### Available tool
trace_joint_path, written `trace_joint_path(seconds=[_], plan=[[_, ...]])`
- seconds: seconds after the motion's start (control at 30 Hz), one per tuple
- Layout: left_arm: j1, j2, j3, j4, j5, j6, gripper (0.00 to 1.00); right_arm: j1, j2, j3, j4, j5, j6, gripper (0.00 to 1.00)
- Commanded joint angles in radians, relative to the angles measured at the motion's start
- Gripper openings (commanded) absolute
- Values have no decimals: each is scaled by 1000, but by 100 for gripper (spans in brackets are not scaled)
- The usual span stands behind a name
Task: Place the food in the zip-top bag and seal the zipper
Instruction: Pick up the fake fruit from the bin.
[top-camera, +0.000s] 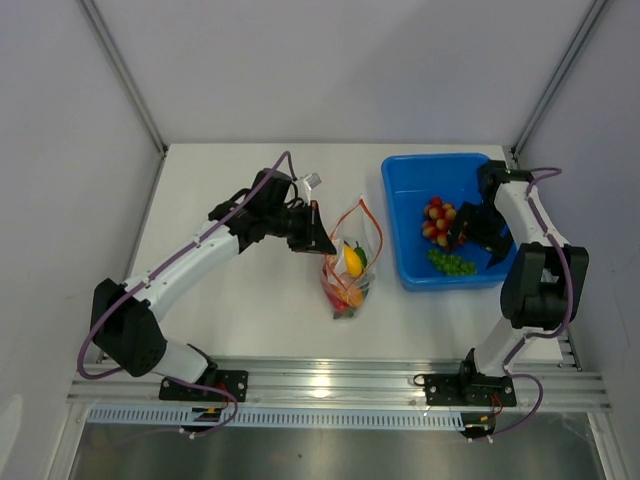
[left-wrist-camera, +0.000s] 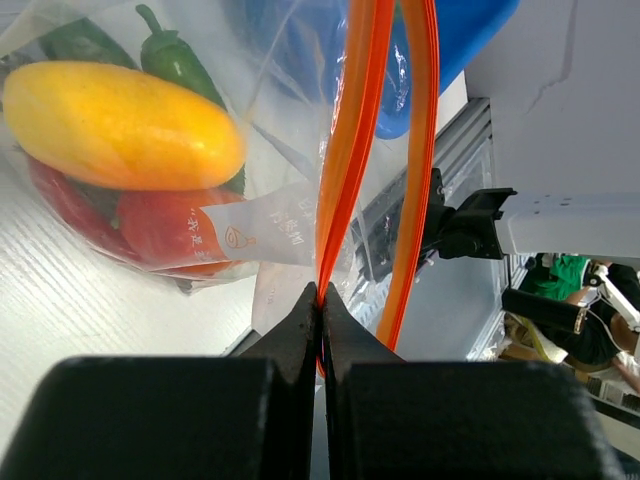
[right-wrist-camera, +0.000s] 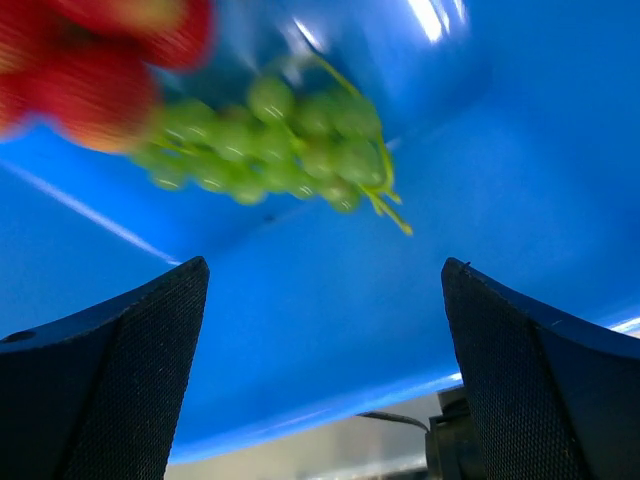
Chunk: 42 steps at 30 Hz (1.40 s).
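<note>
Top view, lower edge of frame: silver aluminium rail (top-camera: 330, 385) carrying the bases of the white-and-black left arm (top-camera: 200, 258) and right arm (top-camera: 540, 275), with the white desk (top-camera: 250, 310) beyond it. At frame centre the clear, crinkly zip-top bag (top-camera: 349, 270) hangs from the left jaws above the desk, bottom toward the lower edge and mouth toward the top. It holds a yellow-orange toy mango (top-camera: 353, 260), with green and red pieces packed around it. Left-wrist view: the mango (left-wrist-camera: 120, 125) fills the upper left, a green chilli (left-wrist-camera: 180, 60) above it and a red pepper (left-wrist-camera: 160, 228) below it, all inside the bag's film (left-wrist-camera: 275, 300). The thin orange-red zipper strip (left-wrist-camera: 350, 130) runs down the middle of the frame into the left jaws, which are pressed together on it; its second band stands apart to the right, so the mouth is unsealed. In the top view the zipper (top-camera: 368, 212) forms an open loop just right of those jaws. Upper right of frame: a blue rectangular plastic tub (top-camera: 435, 162) holds red-yellow cherry tomatoes (top-camera: 438, 220) and green grapes (top-camera: 452, 264). The right jaws stand wide apart and hold nothing, inside the tub near both. Right-wrist view: blurred grapes (right-wrist-camera: 280, 150) at upper centre, tomatoes (right-wrist-camera: 90, 70) at upper left, tub floor (right-wrist-camera: 480, 160) behind.
</note>
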Motion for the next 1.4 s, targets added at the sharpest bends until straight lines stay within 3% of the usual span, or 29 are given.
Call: trace_joint_path(seconds=[0.0,0.23,0.47,0.73,0.93,1.03,1.13,1.17,1.27,1.37], plan=[[8,-8,-4,-10,-22,36,0,-4,-68,-140,9,-9,39,99],[22,15,-1,-38,-31,59,1,1,-97,-344,107,-84,76,99],[31,35,15,-70,-39,77,1,43,9,-305,179,-75,41,99],[43,81,68,-96,-46,82,0,94,109,-255,281,-153,-10,89],[57,133,97,-119,-48,85,1,83,214,-119,281,-115,-33,77],[58,152,115,-134,-49,87,0,73,250,-68,267,-107,-44,59],[62,170,126,-139,-49,82,1,41,259,-65,270,-87,-48,52],[63,178,134,-142,-49,81,1,36,253,-67,268,-90,-50,41],[68,190,143,-150,-51,85,0,34,238,-65,267,-95,-59,28],[69,205,149,-153,-46,87,1,37,206,-39,236,-133,-57,26]])
